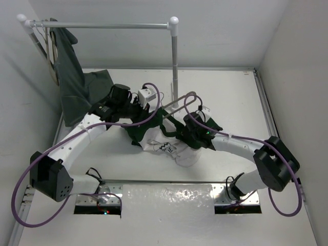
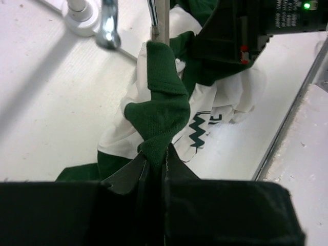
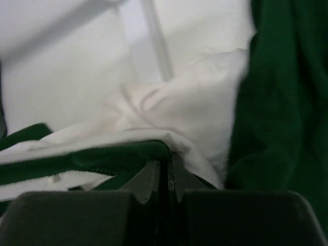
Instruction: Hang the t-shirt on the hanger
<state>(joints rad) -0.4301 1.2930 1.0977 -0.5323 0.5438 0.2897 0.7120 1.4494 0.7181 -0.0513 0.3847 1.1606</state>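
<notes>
The t-shirt (image 1: 165,147) lies bunched at the middle of the table (image 1: 230,97), white panel up. A twisted green fold rises from it to the hanger (image 2: 162,20), which slants up toward the far right just beyond it. The left gripper (image 2: 154,166) is pressed together on that green fold from the left, and the right gripper (image 3: 165,174) pinches a green hem and white cloth at the shirt's right side. A grey-green garment (image 1: 77,84) hangs from the rack (image 1: 102,24) at the far left.
</notes>
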